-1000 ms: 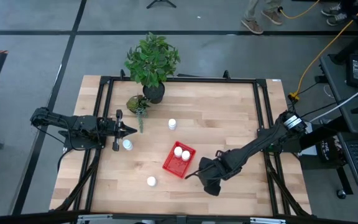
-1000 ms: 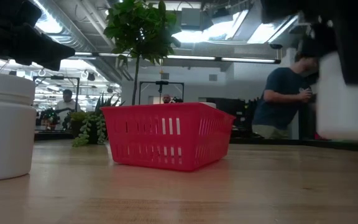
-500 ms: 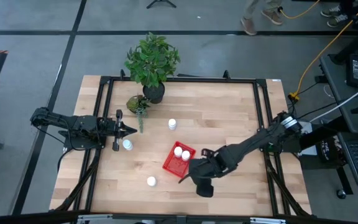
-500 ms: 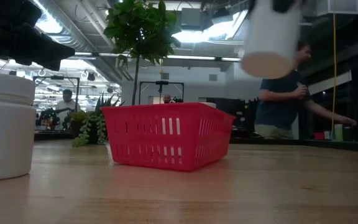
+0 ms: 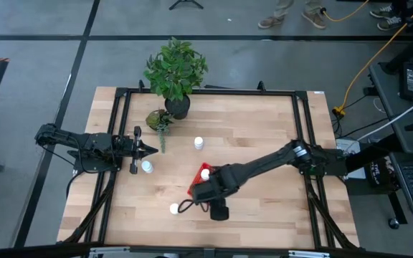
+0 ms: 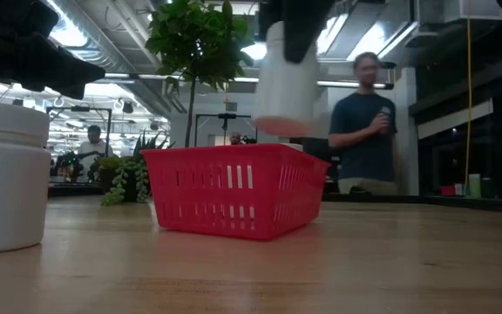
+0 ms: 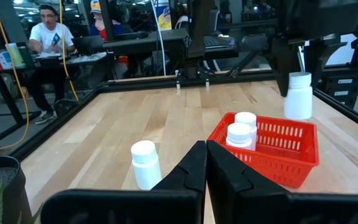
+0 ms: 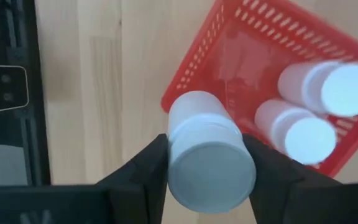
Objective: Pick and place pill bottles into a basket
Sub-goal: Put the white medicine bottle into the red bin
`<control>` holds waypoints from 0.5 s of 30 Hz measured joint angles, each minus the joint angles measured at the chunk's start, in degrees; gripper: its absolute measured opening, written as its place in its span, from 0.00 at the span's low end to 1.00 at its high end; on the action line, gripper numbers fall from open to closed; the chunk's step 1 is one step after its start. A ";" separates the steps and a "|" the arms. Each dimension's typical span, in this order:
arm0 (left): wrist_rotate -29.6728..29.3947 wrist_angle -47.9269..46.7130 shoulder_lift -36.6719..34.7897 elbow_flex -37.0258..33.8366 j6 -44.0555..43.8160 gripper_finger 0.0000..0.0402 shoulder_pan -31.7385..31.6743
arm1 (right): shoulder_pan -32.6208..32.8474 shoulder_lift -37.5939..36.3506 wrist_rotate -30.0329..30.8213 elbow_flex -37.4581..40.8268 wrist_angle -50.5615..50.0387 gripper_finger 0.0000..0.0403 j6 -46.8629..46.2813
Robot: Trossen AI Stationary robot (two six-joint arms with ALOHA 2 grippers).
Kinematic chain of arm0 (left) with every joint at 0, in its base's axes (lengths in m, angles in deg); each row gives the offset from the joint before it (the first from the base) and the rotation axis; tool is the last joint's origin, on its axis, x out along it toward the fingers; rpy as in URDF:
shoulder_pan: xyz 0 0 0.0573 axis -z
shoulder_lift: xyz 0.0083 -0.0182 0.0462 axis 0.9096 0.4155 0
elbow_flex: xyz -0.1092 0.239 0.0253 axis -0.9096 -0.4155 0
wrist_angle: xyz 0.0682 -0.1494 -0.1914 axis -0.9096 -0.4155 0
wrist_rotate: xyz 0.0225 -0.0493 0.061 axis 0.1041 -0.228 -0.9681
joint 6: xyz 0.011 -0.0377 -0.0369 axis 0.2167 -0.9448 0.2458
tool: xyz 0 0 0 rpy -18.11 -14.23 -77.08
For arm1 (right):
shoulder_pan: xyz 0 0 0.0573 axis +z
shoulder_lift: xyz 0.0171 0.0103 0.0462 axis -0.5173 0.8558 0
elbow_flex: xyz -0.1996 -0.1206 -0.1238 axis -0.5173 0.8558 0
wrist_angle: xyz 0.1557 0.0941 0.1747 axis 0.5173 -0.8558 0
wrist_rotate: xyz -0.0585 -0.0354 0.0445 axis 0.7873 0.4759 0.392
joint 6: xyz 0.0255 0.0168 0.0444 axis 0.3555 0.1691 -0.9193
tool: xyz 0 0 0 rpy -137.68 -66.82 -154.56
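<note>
Overhead, the right arm stretches diagonally across the bench, its right end effector hanging above the near corner of the red basket. Its fingers pinch a white pill bottle held upright in the air over the basket's rim. Two more pill bottles stand inside the basket. The left arm lies level along the bench's left edge, its left end effector pressed together, just beside a loose bottle.
</note>
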 joint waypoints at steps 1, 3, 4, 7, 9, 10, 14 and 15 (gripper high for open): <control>0.00 0.00 0.00 0.00 0.00 0.01 -0.01 | -0.29 0.74 -0.19 -1.39 -0.70 0.40 0.53; 0.00 0.00 0.01 0.00 0.00 0.02 -0.02 | -0.88 1.82 -1.39 -3.60 -1.12 0.40 1.92; 0.00 0.02 0.01 0.00 0.00 0.02 -0.01 | -1.13 2.32 -1.50 -4.58 -1.23 0.40 2.36; 0.00 0.01 0.00 0.00 0.00 0.02 -0.02 | -1.87 3.08 -1.55 -6.06 -1.57 0.40 4.06; 0.00 0.00 0.02 0.00 0.00 0.01 -0.02 | -2.47 3.08 -1.56 -6.12 -1.64 0.40 4.97; 0.00 0.00 0.00 0.00 0.00 0.01 -0.02 | -2.77 3.08 -1.53 -6.12 -1.67 0.40 5.22; 0.00 0.01 0.02 0.00 0.00 0.01 0.00 | -3.78 3.54 -1.47 -6.12 -1.66 0.40 7.21; 0.00 0.00 0.00 0.00 0.00 0.01 -0.02 | -4.03 3.61 -1.47 -6.12 -1.55 0.40 7.79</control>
